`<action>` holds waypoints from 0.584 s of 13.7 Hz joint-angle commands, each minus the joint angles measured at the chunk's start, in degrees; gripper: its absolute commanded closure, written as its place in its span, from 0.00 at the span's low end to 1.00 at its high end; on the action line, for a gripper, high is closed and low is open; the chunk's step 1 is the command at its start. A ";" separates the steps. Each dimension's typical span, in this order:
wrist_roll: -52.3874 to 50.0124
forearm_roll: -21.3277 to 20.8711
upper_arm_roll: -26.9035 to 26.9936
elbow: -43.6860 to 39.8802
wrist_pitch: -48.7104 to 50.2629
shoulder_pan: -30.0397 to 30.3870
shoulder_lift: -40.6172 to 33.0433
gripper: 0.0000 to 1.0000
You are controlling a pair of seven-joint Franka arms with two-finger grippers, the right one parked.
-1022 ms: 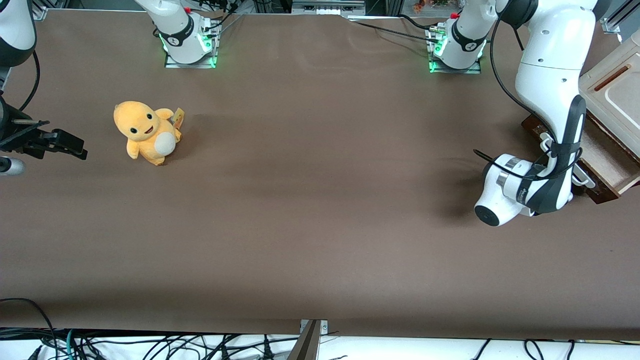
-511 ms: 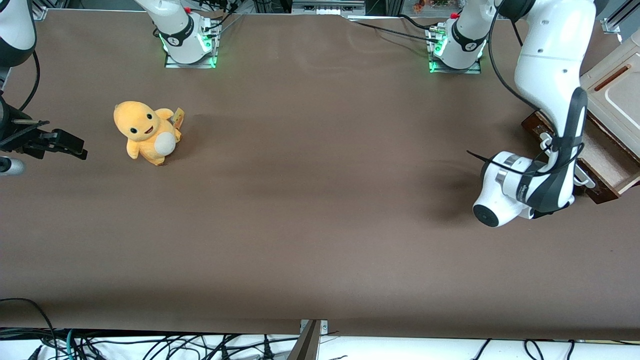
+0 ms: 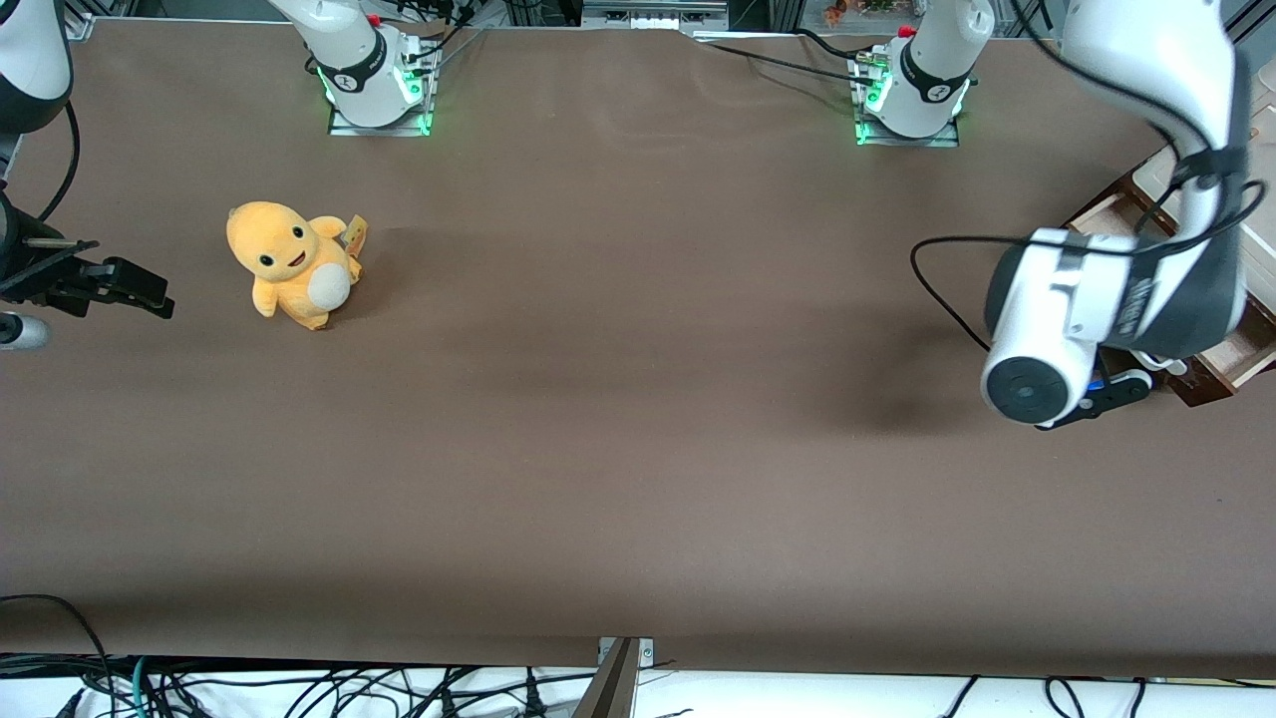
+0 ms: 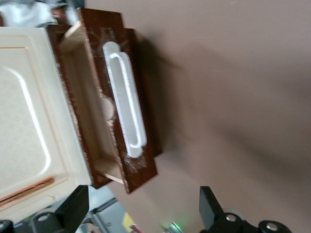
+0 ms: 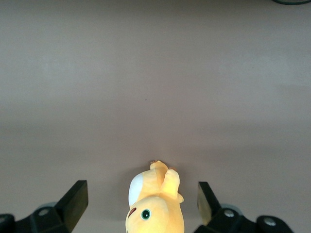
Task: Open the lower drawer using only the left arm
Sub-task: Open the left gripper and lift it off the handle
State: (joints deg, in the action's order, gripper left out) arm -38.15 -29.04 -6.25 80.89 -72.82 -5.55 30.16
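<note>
- Your drawer (image 4: 104, 114) is pulled partway out of the cream cabinet (image 4: 29, 121). You can see the pale inside and the white handle (image 4: 127, 104) across the dark wood front.
- In the front view the drawer (image 3: 1241, 354) sits at the right edge of the frame, mostly covered by your left arm (image 3: 1107, 289).
- The gripper (image 4: 143, 213) hangs in the air off the drawer front, clear of the handle and not touching it. From the front you only get a bit of it (image 3: 1107, 394), poking out under the wrist, above the brown surface (image 3: 638, 449).
- The jaws are spread wide apart with nothing between them; both black fingers (image 4: 77, 206) show in the wrist view.
- A black cable (image 3: 942, 289) loops off the wrist toward the middle of the frame.
- The yellow plush (image 3: 289, 261) sits in the upper left of the front frame, toward the parked arm's end, well apart from the drawer.
</note>
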 commanded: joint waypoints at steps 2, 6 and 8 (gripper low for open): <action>8.84 6.26 -0.52 -2.84 0.57 0.62 -4.13 0.00; 22.99 15.64 -0.52 -10.21 0.48 2.81 -5.38 0.00; 28.20 20.84 0.09 -9.62 -0.39 3.79 -8.61 0.00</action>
State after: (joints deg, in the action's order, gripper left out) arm -15.17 -12.56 -6.26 71.62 -72.90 -3.18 23.82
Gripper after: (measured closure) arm 0.000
